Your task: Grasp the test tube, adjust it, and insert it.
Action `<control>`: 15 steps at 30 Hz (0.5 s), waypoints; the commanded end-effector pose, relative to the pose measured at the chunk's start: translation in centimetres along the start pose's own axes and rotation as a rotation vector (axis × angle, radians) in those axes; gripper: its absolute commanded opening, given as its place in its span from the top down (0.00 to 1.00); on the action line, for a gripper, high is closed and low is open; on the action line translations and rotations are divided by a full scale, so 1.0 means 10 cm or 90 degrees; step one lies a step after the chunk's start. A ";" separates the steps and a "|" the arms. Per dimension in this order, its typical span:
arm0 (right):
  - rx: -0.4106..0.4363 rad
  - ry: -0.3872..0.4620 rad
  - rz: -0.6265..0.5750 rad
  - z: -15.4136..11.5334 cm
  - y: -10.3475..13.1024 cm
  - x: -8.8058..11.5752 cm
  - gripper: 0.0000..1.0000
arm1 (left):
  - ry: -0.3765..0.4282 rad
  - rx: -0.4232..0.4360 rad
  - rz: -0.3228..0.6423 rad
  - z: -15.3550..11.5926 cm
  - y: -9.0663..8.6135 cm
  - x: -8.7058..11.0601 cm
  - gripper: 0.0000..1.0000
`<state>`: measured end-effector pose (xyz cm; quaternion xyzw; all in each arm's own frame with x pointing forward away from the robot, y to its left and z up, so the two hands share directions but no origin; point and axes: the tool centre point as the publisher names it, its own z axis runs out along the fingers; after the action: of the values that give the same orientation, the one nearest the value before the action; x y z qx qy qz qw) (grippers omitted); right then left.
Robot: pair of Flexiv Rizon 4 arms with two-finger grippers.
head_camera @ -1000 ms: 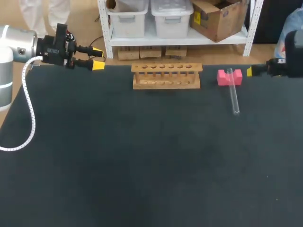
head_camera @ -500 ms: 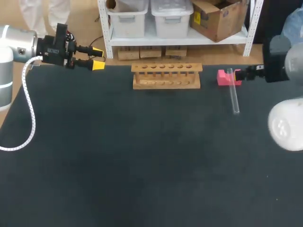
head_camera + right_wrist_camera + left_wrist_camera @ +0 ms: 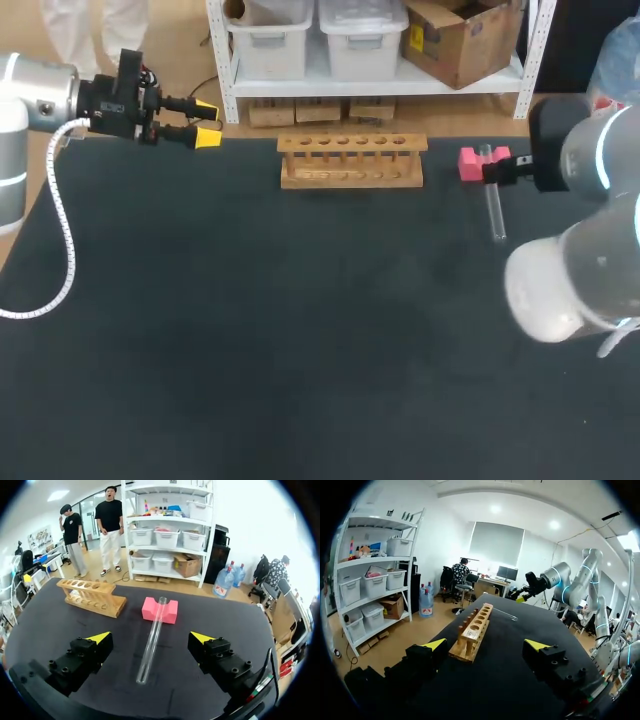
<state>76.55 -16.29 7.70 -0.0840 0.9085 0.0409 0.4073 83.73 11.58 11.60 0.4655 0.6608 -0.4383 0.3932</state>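
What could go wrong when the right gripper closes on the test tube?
The test tube is round, one end resting on the pink block; an uneven close by the open right gripper may roll it off. A low approach might shove the block. Gripped off-centre, the tube may tilt.

test tube (image 3: 495, 212) rests on the block (image 3: 470, 164), right of the rack (image 3: 352, 174).

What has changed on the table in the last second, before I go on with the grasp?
The right gripper has swung in from the table's right edge toward the middle. It now hangs, fingers open, over the clear glass test tube near the pink block, and nothing has been gripped. The tube, the block, the wooden tube rack and the open left gripper have not moved.
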 end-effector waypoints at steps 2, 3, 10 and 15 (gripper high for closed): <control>0.193 -0.043 -0.005 0.18 0.04 0.09 0.00 | -0.001 0.001 0.001 0.00 0.00 0.01 0.00; 0.188 -0.048 -0.005 0.20 0.04 0.09 0.00 | -0.001 0.001 0.001 0.00 0.00 0.01 0.00; 0.147 -0.059 0.001 0.37 0.03 0.15 0.00 | -0.001 0.001 0.001 0.00 0.00 0.01 0.00; 0.096 -0.067 0.018 0.47 0.00 0.17 0.00 | -0.001 0.001 0.001 0.00 0.00 0.01 0.00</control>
<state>78.24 -15.86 4.06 -0.0390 0.8900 -0.0196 0.4539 83.73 11.57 11.61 0.4655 0.6608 -0.4383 0.3931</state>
